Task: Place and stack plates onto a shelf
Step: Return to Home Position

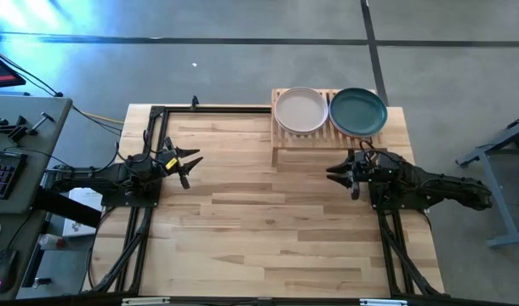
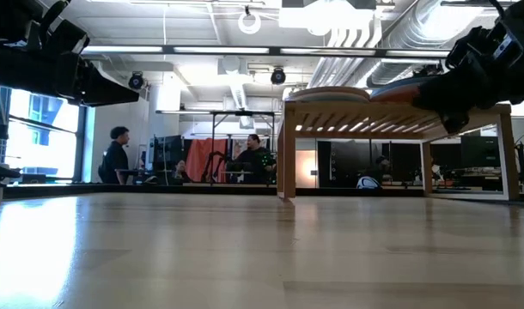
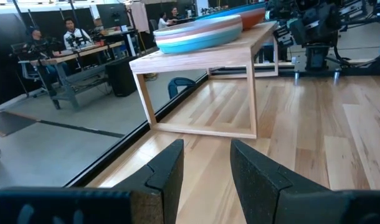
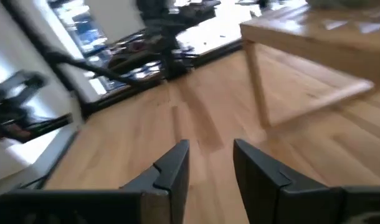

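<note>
Left wrist view, nearest first: the left gripper (image 3: 205, 167) is held level well above the tabletop (image 3: 339, 143), its two dark fingers (image 3: 167, 171) parted with nothing between them. The right gripper (image 4: 209, 163) is likewise spread and empty, level above bare wood. Seen from above, each arm is tucked close to its own base, one at the table's left side and one at its right. The two grippers point inward toward each other, well apart from the load.

Farther on stands the shelf (image 1: 281, 140), at the far edge, right of centre. The plates (image 3: 199, 34) lie on it in two stacks side by side: the grey-white plate (image 1: 300, 110) tops the left stack and the dark teal plate (image 1: 358, 112) the right. No plate shows on the table itself.

As for handling, I judge these to be stiff, shallow discs, probably light enough for one gripper. Their matte face should grip fairly well, though it may chip if knocked. The rim looks like the only good purchase, one finger above and one below, taken from the shelf's open front. A stack nudged sideways would likely slide on the slats. Stacking looks done, so only parking the arms seems left.

Beyond the table, people (image 3: 68, 31) sit at desks
</note>
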